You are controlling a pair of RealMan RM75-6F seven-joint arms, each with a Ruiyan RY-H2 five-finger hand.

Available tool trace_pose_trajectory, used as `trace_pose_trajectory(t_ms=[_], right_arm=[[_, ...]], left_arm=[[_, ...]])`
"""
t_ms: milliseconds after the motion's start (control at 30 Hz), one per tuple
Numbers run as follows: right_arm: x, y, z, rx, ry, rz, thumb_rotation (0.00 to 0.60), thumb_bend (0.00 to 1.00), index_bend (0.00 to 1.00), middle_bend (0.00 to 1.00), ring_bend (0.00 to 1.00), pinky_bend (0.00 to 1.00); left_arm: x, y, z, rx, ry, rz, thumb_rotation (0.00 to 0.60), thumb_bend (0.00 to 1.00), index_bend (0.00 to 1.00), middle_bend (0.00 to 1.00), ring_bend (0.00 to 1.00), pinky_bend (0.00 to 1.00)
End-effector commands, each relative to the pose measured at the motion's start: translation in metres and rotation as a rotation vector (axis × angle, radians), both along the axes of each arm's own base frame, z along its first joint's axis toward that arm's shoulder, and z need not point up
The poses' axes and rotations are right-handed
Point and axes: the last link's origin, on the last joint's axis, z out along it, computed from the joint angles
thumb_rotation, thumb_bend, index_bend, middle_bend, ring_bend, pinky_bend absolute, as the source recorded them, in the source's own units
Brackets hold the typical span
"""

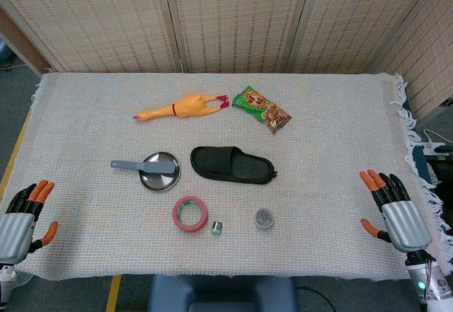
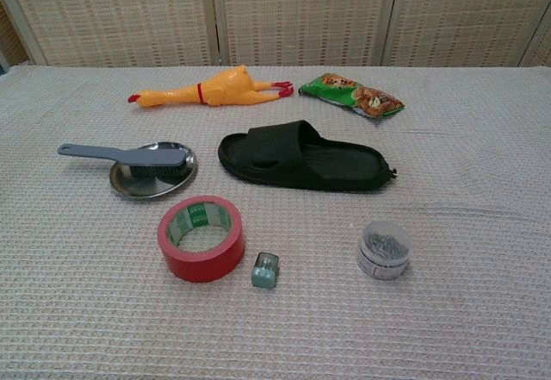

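Nothing is grasped: left hand [image 1: 23, 220] and right hand [image 1: 396, 213] rest open-fingered, both well apart from the tape roll [image 1: 190, 214] (the 2 flank it); reaching inward seems next.

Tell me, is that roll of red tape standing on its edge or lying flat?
Lying flat. The red tape roll rests on its side face on the table cloth, its hole facing up, beside a small green sharpener.

One slipper [image 1: 232, 165], one tape roll [image 1: 190, 214], one brush [image 1: 141, 163]
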Motion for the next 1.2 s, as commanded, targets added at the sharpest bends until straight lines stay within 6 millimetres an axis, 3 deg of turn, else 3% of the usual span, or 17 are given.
trace_pose_trajectory(t_ms=[33,133,167,233,300,400,500,667,967,1200], right_arm=[[0.000,0.002,-0.001,0.012,-0.005,0.004,0.600,0.15,0.00,0.00,0.00,0.00],[0.000,0.003,0.000,0.013,-0.006,0.008,0.600,0.15,0.00,0.00,0.00,0.00],[0.000,0.004,0.001,0.009,-0.010,0.008,0.600,0.15,0.00,0.00,0.00,0.00],[0.000,0.003,0.002,0.005,-0.012,0.007,0.600,0.15,0.00,0.00,0.00,0.00],[-0.001,0.003,0.003,0.004,-0.011,0.002,0.600,0.15,0.00,0.00,0.00,0.00],[-0.001,0.001,0.002,0.006,-0.006,-0.002,0.600,0.15,0.00,0.00,0.00,0.00],[-0.002,-0.001,0.002,0.010,-0.002,-0.006,0.600,0.15,0.00,0.00,0.00,0.00],[-0.001,0.000,0.005,-0.009,-0.008,0.005,0.600,0.15,0.00,0.00,0.00,0.00],[-0.002,0.001,0.005,0.005,-0.003,-0.008,0.600,0.15,0.00,0.00,0.00,0.00],[-0.004,0.000,0.004,0.040,-0.010,-0.025,0.600,0.15,0.00,0.00,0.00,0.00]], left_arm=[[0.000,0.000,-0.002,-0.005,0.002,0.000,0.600,0.43,0.00,0.00,0.00,0.09],[0.005,0.007,-0.008,-0.017,-0.014,-0.015,0.600,0.43,0.00,0.00,0.00,0.15],[0.010,0.012,-0.012,-0.023,-0.022,-0.040,0.600,0.43,0.00,0.00,0.04,0.23],[0.022,0.022,-0.019,-0.044,-0.026,-0.086,0.600,0.43,0.00,0.00,0.17,0.41],[0.038,0.037,-0.029,-0.082,-0.009,-0.143,0.600,0.43,0.00,0.00,0.37,0.59],[0.061,0.060,-0.045,-0.125,0.032,-0.179,0.600,0.43,0.00,0.05,0.54,0.81],[0.083,0.086,-0.062,-0.125,0.086,-0.218,0.600,0.42,0.00,0.11,0.65,0.98],[0.105,0.117,-0.095,-0.187,0.145,-0.215,0.600,0.42,0.03,0.16,0.72,1.00],[0.131,0.147,-0.145,-0.273,0.264,-0.200,0.600,0.41,0.07,0.15,0.74,1.00],[0.135,0.164,-0.165,-0.238,0.320,-0.208,0.600,0.40,0.10,0.16,0.75,1.00]])
